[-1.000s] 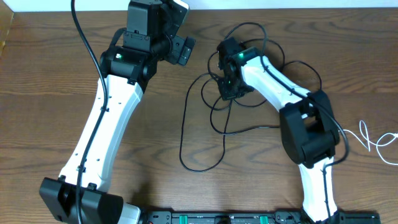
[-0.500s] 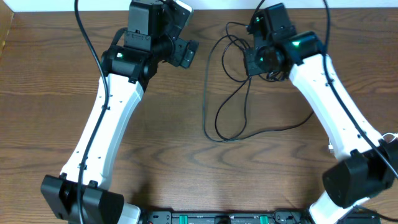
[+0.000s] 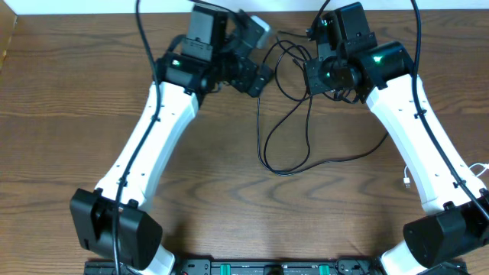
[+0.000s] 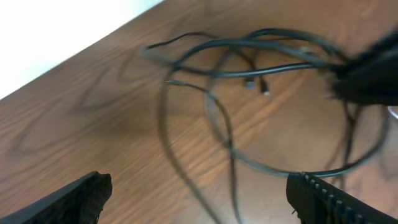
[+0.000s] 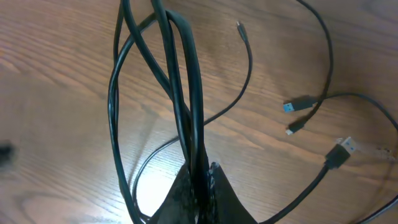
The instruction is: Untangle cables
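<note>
Several thin black cables [image 3: 284,130] hang in long loops from my right gripper [image 3: 313,76], which is shut on a bundle of strands near the table's far edge. The loops trail down over the wood to the middle of the table. In the right wrist view the fingers [image 5: 202,183] pinch the black cables [image 5: 183,87], and loose plug ends [image 5: 292,106] lie beyond. My left gripper [image 3: 260,76] is open just left of the bundle, holding nothing. In its wrist view the fingertips [image 4: 87,196] stand wide apart, with the tangled cables [image 4: 249,71] ahead. A white cable [image 3: 477,169] lies at the right edge.
The table is brown wood with a pale wall [image 3: 92,6] along its far edge. A small white plug [image 3: 406,182] lies near the right arm's lower link. The arm bases and a black rail [image 3: 267,267] line the front edge.
My right gripper has carried the black cables from the table's middle up toward the far edge, drawing the loops taller. My left arm has swung right, bringing its open gripper close to the bundle.
</note>
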### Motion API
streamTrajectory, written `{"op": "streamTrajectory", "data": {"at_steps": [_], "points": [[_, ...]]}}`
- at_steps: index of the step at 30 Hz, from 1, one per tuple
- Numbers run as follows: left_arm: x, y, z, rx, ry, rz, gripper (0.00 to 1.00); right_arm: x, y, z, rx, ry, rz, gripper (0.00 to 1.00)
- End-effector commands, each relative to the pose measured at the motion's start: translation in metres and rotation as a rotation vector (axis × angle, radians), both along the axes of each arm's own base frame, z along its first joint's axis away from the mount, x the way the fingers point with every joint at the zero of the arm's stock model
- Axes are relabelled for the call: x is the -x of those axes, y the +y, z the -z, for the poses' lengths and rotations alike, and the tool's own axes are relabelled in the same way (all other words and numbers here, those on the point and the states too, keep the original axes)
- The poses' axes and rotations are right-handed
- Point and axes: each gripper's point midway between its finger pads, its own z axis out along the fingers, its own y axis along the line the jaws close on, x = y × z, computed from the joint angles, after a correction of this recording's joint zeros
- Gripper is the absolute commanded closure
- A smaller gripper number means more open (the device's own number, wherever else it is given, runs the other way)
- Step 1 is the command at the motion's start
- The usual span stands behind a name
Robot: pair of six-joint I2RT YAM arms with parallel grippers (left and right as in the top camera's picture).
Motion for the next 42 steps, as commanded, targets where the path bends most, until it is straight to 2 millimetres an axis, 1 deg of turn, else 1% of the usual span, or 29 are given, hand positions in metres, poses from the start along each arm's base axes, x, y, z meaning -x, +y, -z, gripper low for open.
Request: {"op": "streamTrajectory", "data": {"at_steps": [1, 3, 6, 13, 17, 21, 29, 36, 42], "points": [[0.013, -0.022, -0.001, 0.004, -0.012, 0.085, 0.06, 0.008, 0.011, -0.019, -0.052, -0.027, -0.062, 0.99], [0.015, -0.026, -0.001, 0.004, -0.014, 0.101, 0.06, 0.010, 0.013, -0.021, -0.061, -0.029, -0.073, 0.99], [0.015, -0.025, -0.001, 0.003, -0.015, 0.099, 0.06, 0.013, 0.013, -0.030, -0.066, -0.053, -0.081, 0.99], [0.011, -0.024, -0.001, 0.004, -0.025, 0.095, 0.05, 0.027, 0.008, -0.067, -0.087, -0.145, -0.099, 0.99], [0.011, -0.025, 0.003, 0.007, -0.013, 0.101, 0.05, 0.035, 0.008, -0.080, -0.109, -0.169, -0.109, 0.99], [0.013, -0.030, 0.005, 0.029, 0.004, 0.126, 0.05, 0.037, 0.008, -0.082, -0.112, -0.170, -0.111, 0.99], [0.012, -0.031, 0.005, 0.031, -0.001, 0.126, 0.05, 0.041, 0.014, -0.082, -0.146, -0.153, -0.130, 0.99], [0.020, -0.041, -0.001, 0.089, 0.012, 0.180, 0.05, 0.043, 0.019, -0.083, -0.146, -0.153, -0.145, 0.99], [0.021, -0.043, -0.002, 0.096, 0.013, 0.189, 0.05, 0.043, 0.021, -0.083, -0.148, -0.157, -0.150, 0.99]]}}
